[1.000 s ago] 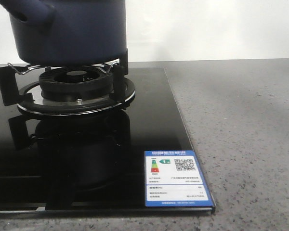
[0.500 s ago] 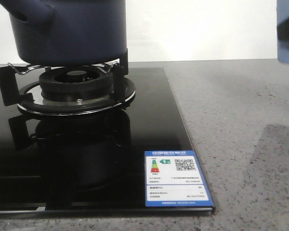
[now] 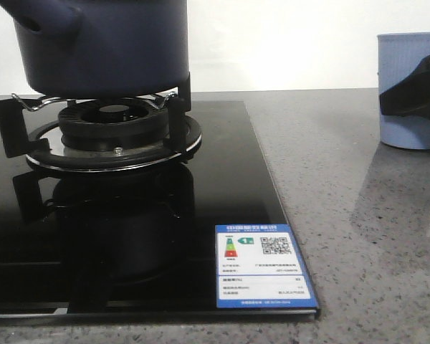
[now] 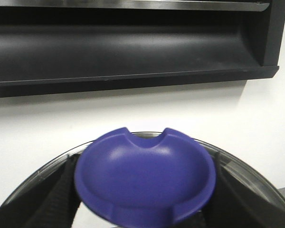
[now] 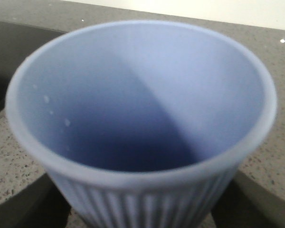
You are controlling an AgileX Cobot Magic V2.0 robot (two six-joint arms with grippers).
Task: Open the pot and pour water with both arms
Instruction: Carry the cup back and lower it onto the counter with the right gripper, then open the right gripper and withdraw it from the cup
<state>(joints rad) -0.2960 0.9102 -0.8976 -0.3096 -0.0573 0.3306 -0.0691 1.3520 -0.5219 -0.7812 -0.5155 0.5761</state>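
Note:
The dark navy pot sits on the burner at the far left, its stubby tube handle pointing left; its top is out of the front view. In the left wrist view my left gripper is shut on the blue knob of the glass lid, with black fingers on either side. My right gripper is shut on the light blue ribbed cup, at counter level at the right edge. In the right wrist view the cup looks empty and fills the space between my right gripper's fingers.
A black glass hob carries the burner and its pan support. An energy label sticker lies at its front right corner. A grey speckled counter spreads to the right. A black range hood hangs on the white wall.
The cup in my right gripper has come into the front view from the upper right and moved down and left to counter level. The pot has not moved.

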